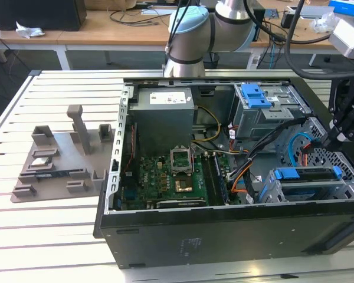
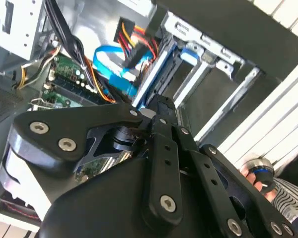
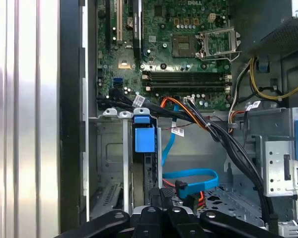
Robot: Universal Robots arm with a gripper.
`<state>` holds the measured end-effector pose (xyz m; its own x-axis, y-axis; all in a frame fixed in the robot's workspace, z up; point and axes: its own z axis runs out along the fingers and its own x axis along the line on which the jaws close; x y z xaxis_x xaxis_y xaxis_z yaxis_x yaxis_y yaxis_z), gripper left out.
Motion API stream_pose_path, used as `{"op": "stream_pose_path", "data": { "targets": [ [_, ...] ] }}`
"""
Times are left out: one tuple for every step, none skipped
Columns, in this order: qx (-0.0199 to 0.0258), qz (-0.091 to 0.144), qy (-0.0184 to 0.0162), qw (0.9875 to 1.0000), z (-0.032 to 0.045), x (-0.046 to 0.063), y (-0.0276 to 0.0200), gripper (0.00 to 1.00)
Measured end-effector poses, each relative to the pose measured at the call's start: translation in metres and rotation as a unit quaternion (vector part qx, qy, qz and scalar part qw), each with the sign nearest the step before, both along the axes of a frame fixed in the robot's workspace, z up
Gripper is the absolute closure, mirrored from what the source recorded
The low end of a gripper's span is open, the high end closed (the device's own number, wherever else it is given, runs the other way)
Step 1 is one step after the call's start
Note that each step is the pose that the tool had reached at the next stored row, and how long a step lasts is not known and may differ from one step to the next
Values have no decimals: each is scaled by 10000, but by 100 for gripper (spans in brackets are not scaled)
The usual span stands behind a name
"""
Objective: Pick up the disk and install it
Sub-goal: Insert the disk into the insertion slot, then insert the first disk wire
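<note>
At the exterior view's left, a grey fixture tray [image 1: 53, 159] sits on the slatted white worktop [image 1: 47, 236], just beside the open computer case [image 1: 224, 236]. Inside the case, going right, come the green motherboard [image 1: 171, 177] and the grey power supply [image 1: 165, 112] behind it. Next is an upper metal drive cage [image 1: 265, 115] with a blue latch [image 1: 253, 94] on top. In front of that cage is a tangle of black, orange and blue cables [image 1: 253, 171].

The arm [image 1: 192, 29] rises behind the case at the worktop's far edge. The black hand [image 1: 329, 140] comes in from the exterior view's right edge, tilted down and towards the left. Its tip is inside the case, just above the right end of the lower drive cage [image 1: 283, 191].

The disk [image 1: 310, 184] sits in that lower cage on its edge, with its blue rail uppermost. In both wrist views the hand [image 3: 160, 192] [image 2: 161, 104] points along the disk [image 3: 144, 141] [image 2: 156, 69]. Its two tips are pressed together and nothing shows between them. Whether the tip touches the disk cannot be told.
</note>
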<state>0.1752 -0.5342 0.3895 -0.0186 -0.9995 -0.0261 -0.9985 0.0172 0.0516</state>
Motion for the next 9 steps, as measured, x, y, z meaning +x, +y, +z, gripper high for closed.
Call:
{"op": "stream_pose_path", "data": {
  "targets": [
    [0, 0, 0, 10000, -3, 17, 36, 89],
    [0, 0, 0, 10000, -4, 18, 43, 89],
    [0, 0, 0, 10000, -4, 18, 43, 89],
    [0, 0, 0, 10000, -4, 18, 43, 89],
    [0, 0, 0, 10000, -4, 18, 43, 89],
    [0, 0, 0, 10000, -4, 18, 45, 89],
    [0, 0, 0, 10000, -3, 18, 45, 89],
    [0, 0, 0, 10000, -4, 18, 46, 89],
    [0, 0, 0, 10000, -3, 18, 47, 89]
  ]
}}
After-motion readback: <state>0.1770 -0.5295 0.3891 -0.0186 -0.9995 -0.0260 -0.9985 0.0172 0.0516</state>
